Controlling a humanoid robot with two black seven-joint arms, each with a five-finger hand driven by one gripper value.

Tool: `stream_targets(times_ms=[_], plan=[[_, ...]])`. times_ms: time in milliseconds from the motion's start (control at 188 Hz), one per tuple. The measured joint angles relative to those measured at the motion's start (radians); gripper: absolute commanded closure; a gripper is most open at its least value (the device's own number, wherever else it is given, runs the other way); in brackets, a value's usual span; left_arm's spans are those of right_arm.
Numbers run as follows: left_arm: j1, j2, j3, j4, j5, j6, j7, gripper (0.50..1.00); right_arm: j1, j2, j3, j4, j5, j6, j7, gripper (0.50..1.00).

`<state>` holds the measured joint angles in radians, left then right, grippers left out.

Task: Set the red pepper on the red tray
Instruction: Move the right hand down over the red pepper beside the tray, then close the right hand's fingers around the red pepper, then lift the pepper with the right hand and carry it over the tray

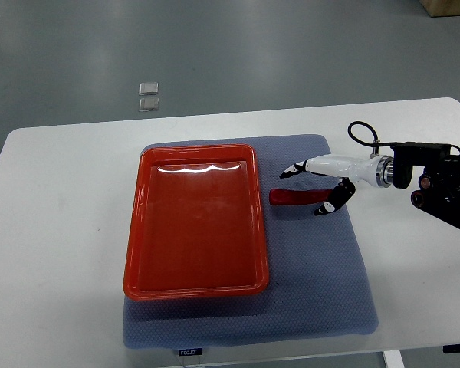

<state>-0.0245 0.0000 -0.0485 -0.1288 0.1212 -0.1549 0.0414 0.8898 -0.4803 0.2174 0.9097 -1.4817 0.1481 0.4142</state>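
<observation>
Your right hand (316, 186) sits right of centre, fingers spread over the pepper (294, 198), not gripping it. The tray (194, 221) lies just left.

Red pepper (294, 198) partly behind hand (316, 188)

You see a white table (61, 199) with a blue mat (322, 291) on it. The red tray (195, 222) lies on the mat's left part. Just right of the tray lies the red pepper (291, 198). Your right hand (316, 188) reaches in from the right, fingers spread around the pepper's right end.
</observation>
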Motion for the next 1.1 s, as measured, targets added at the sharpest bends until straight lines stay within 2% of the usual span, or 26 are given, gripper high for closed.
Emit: stream_targets(times_ms=[117,447,495,740,921,1102], plan=[[0.0,0.0,0.0,0.0,0.0,0.0,0.0,0.5,0.003,0.012,-0.018,0.0,0.0,-0.015,0.0,0.673],[0.0,0.0,0.001,0.0,0.0,0.0,0.0,0.5,0.007,0.034,-0.022,-0.009,0.0,-0.02,0.0,0.744],[0.0,0.0,0.001,0.0,0.0,0.0,0.0,0.5,0.007,0.034,-0.022,-0.009,0.0,-0.02,0.0,0.783],[0.0,0.0,0.001,0.0,0.0,0.0,0.0,0.5,0.005,0.034,-0.04,-0.012,-0.02,-0.017,0.0,0.865],[0.0,0.0,0.001,0.0,0.0,0.0,0.0,0.5,0.014,0.034,-0.045,-0.015,-0.028,-0.018,0.0,0.946],[0.0,0.0,0.001,0.0,0.0,0.0,0.0,0.5,0.028,0.034,-0.046,-0.016,-0.028,-0.018,0.0,0.951]])
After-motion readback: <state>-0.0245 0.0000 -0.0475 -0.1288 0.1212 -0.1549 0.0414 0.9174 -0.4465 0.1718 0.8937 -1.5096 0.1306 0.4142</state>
